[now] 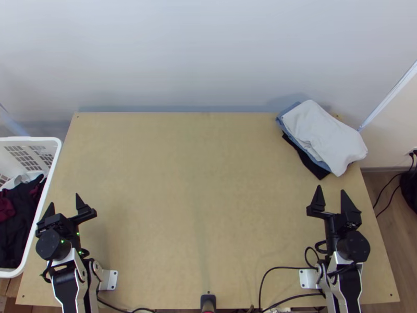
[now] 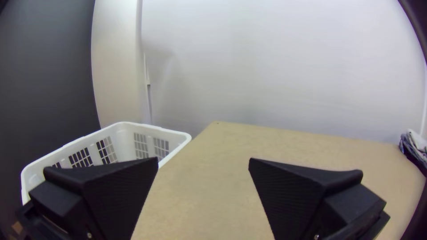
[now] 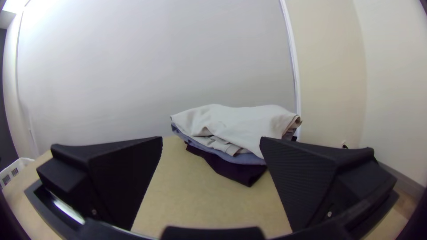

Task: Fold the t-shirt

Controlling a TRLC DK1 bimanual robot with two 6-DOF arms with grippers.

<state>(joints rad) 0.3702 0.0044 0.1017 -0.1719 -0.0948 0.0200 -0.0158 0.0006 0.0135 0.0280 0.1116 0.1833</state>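
The left pincer (image 1: 64,202) is wide open and holds nothing, above the tabletop (image 1: 198,182) near its left edge. The right pincer (image 1: 331,192) is wide open and empty too, near the tabletop's right edge. At the tabletop's far right corner, a folded white cloth (image 1: 323,135) sits on a blue cloth (image 3: 249,158) and a black cloth (image 1: 307,163). A white basket (image 1: 56,142) with dark clothes (image 1: 18,229) stands just left of the tabletop. Which one is the t-shirt, you cannot tell.
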